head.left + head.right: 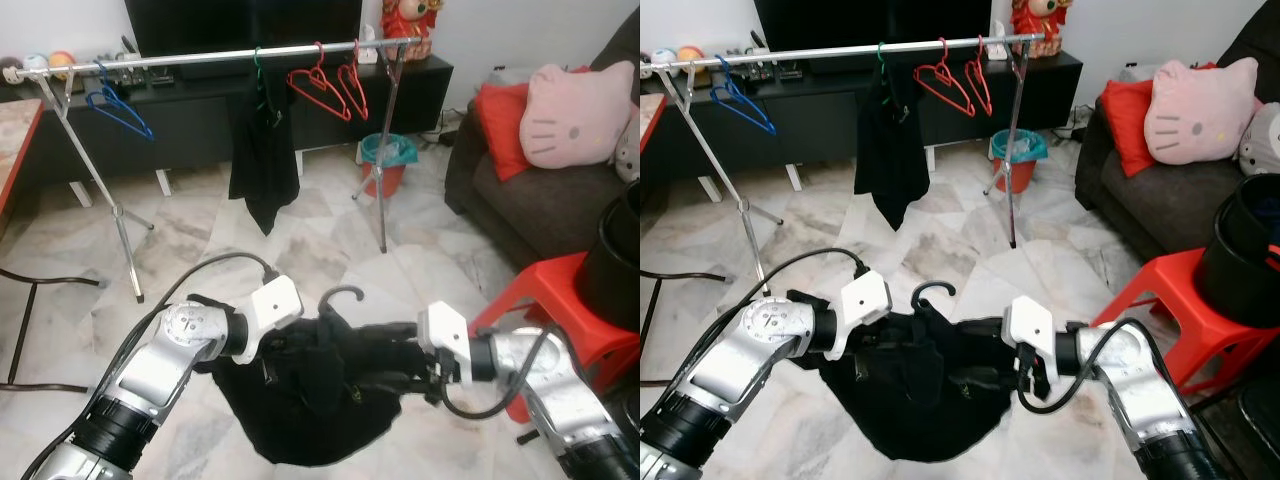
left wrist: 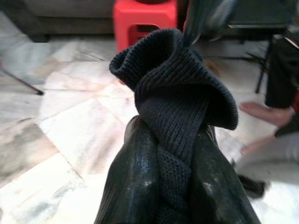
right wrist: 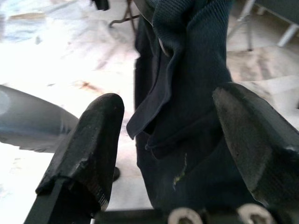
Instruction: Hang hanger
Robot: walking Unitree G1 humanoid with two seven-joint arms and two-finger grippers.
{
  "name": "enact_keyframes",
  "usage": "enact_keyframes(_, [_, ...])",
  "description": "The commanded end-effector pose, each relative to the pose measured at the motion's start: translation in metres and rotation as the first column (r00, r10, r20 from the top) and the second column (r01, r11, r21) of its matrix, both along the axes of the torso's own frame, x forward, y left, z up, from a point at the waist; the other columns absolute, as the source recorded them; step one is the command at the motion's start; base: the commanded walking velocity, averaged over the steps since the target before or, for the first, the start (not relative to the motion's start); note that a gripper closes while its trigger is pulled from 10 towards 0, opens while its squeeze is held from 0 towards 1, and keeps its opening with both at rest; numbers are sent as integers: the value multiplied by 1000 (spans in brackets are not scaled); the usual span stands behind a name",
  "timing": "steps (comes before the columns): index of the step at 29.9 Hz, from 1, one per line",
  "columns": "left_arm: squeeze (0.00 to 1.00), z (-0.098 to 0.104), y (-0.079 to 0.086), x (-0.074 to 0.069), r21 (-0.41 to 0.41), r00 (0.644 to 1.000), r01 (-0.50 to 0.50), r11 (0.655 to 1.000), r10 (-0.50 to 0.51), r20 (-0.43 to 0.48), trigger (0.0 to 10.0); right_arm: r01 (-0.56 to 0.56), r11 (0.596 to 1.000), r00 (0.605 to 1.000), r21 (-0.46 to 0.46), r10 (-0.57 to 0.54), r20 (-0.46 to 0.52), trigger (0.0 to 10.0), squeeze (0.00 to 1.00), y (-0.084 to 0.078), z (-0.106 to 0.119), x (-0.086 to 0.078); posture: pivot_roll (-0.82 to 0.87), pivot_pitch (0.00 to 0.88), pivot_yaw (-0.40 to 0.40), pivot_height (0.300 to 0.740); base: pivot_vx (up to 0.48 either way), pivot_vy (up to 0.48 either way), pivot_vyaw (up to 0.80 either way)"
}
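A black knitted garment (image 1: 320,385) on a black hanger hangs low over the marble floor between my two arms, the hanger's hook (image 1: 345,293) sticking up above it. My left gripper (image 2: 170,135) is shut on a fold of the garment's knit. My right gripper (image 3: 173,121) is open, its fingers (image 3: 88,140) wide apart on either side of the cloth. Further back stands the silver clothes rail (image 1: 200,55). It carries blue hangers (image 1: 115,105), a black garment on a green hanger (image 1: 262,150) and red hangers (image 1: 330,85).
A red stool (image 1: 560,300) with a black bucket (image 1: 625,250) stands close on my right, a dark sofa (image 1: 530,190) with cushions behind it. A teal-lined bin (image 1: 388,158) sits by the rail's right legs. A black TV cabinet (image 1: 190,110) runs along the wall.
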State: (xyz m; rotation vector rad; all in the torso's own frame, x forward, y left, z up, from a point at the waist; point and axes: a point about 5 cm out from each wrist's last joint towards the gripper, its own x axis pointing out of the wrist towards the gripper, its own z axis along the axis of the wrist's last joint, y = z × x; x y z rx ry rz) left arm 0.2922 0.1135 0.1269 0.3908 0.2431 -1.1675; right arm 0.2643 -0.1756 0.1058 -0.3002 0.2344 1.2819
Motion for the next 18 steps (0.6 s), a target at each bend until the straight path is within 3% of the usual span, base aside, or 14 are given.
enact_keyframes(1, [0, 6, 5, 5, -15, 998, -38, 999, 38, 48, 0, 38, 999, 998, 7, -38, 46, 10000, 0, -6, 10, 2, 40, 0, -19, 740, 0, 0, 0])
enact_keyframes(3, [0, 3, 8, 7, -21, 995, -79, 997, 80, 55, 0, 93, 996, 993, 15, -94, 72, 10000, 0, -10, 10, 4, 38, 0, -17, 740, 0, 0, 0])
enact_keyframes(4, [0, -1, 12, 10, -17, 989, -130, 991, 131, 71, 0, 179, 983, 976, 47, -184, 121, 10000, 0, -13, 14, 11, 38, 0, -15, 740, 0, 0, 0])
enact_keyframes(5, [0, -3, 16, 13, -13, 980, -180, 984, 180, 89, 1686, 255, 962, 952, 93, -267, 149, 10000, 0, -16, 19, 18, 38, 0, -16, 740, 0, 0, 0])
enact_keyframes(6, [0, -3, 16, 13, -13, 980, -180, 984, 180, 89, 1686, 255, 962, 952, 93, -267, 149, 10000, 0, -16, 19, 18, 38, 0, -16, 740, 0, 0, 0])
enact_keyframes(7, [0, -5, 20, 17, -33, 963, -248, 968, 250, 104, 6980, 345, 924, 911, 167, -373, 178, 10000, 0, -18, 25, 27, 35, 0, -13, 740, 0, 0, 0])
enact_keyframes(8, [0, -5, 23, 21, -53, 943, -310, 949, 315, 113, 10000, 407, 888, 880, 215, -444, 167, 10000, 0, -20, 28, 32, 34, 0, -11, 740, 0, 0, 0])
enact_keyframes(10, [0, -6, 29, 25, -81, 907, -398, 914, 405, 117, 10000, 471, 841, 837, 267, -521, 164, 10000, 0, -21, 29, 37, 34, 0, -9, 740, 0, 0, 0])
enact_keyframes(12, [0, -9, 38, 29, -117, 847, -505, 855, 517, 125, 10000, 557, 763, 770, 328, -622, 140, 10000, 0, -23, 27, 41, 36, 0, -9, 740, 0, 0, 0])
enact_keyframes(13, [0, -9, 38, 29, -117, 847, -505, 855, 517, 125, 10000, 557, 763, 770, 328, -622, 140, 10000, 0, -23, 27, 41, 36, 0, -9, 740, 0, 0, 0])
enact_keyframes(18, [0, -16, 56, 26, -209, 707, -673, 709, 700, 100, 10000, 724, 565, 594, 396, -802, 59, 10000, 0, -28, 9, 40, 42, 0, -15, 740, 0, 0, 0])
